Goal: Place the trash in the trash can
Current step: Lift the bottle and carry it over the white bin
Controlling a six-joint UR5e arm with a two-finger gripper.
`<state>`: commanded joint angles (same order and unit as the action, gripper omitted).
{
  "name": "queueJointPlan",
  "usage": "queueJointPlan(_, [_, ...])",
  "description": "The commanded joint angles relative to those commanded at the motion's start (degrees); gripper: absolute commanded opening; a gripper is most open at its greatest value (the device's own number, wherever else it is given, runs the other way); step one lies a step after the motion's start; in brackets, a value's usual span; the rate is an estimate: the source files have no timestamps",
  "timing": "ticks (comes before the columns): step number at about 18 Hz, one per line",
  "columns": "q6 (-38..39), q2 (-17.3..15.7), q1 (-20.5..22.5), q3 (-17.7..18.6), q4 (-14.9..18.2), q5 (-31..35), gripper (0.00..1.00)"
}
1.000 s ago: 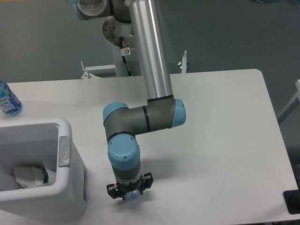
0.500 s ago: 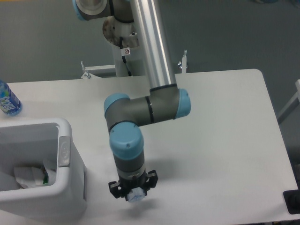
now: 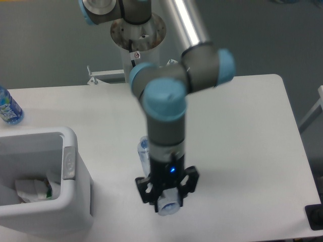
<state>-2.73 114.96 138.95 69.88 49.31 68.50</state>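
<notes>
My gripper (image 3: 167, 195) hangs above the front middle of the table, shut on the clear crinkled plastic bottle (image 3: 169, 205). The bottle's round base shows below the fingers, and its bluish-capped end sticks out behind my wrist to the left. The bottle is lifted off the table. The white trash can (image 3: 50, 216) stands at the front left, well to the left of my gripper. Inside it lies the crumpled white paper trash with green marks (image 3: 31, 189).
An upright bottle with a bright blue label (image 3: 8, 108) stands at the table's left edge, behind the trash can. A pale oval tab (image 3: 69, 162) sits on the can's right rim. A dark object (image 3: 315, 217) is at the front right corner.
My gripper has risen from the table with the clear bottle in it and shifted a little to the right. The arm's elbow swung up and to the right.
</notes>
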Motion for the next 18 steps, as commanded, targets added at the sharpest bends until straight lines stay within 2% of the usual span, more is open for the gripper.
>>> queueJointPlan(8, [0.18,-1.67,2.74,-4.22,-1.23,-8.82,0.58])
queueJointPlan(15, [0.44,-2.38,-0.78,-4.49,-1.32,-9.43,0.58])
queueJointPlan(18, [1.84,-3.08,-2.44,-4.58,-3.51,-9.52,0.57])
